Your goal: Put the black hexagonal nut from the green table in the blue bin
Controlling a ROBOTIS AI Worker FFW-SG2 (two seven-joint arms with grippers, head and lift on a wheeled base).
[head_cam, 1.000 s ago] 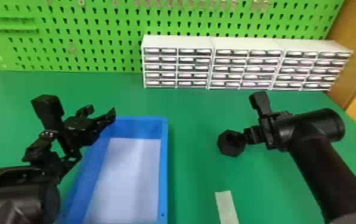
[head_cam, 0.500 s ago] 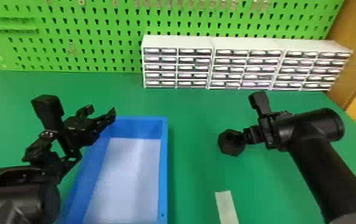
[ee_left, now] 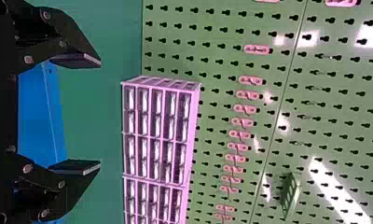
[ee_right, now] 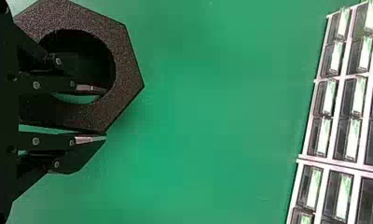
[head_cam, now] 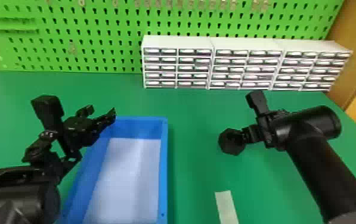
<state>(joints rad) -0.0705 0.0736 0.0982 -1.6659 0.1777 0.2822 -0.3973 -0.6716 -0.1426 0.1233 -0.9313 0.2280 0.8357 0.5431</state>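
Note:
The black hexagonal nut (head_cam: 229,142) is right of the blue bin (head_cam: 163,166), at the fingertips of my right gripper (head_cam: 243,136). In the right wrist view, my right gripper (ee_right: 100,114) is shut on one side wall of the nut (ee_right: 127,70), one finger through its hole and the other along its outer face. Whether the nut touches the green table (head_cam: 195,178) I cannot tell. My left gripper (head_cam: 102,113) is parked above the bin's far left corner; in the left wrist view, the left gripper (ee_left: 100,114) stands open with nothing between its fingers.
White drawer cabinets (head_cam: 177,67) line the table's back edge before a green pegboard (head_cam: 96,53). A pale strip (head_cam: 226,205) lies on the table near the front, between the bin and the right arm.
The nut's outline has tilted slightly at the right fingertips since the earlier head views. Both arms look to be in the same place.

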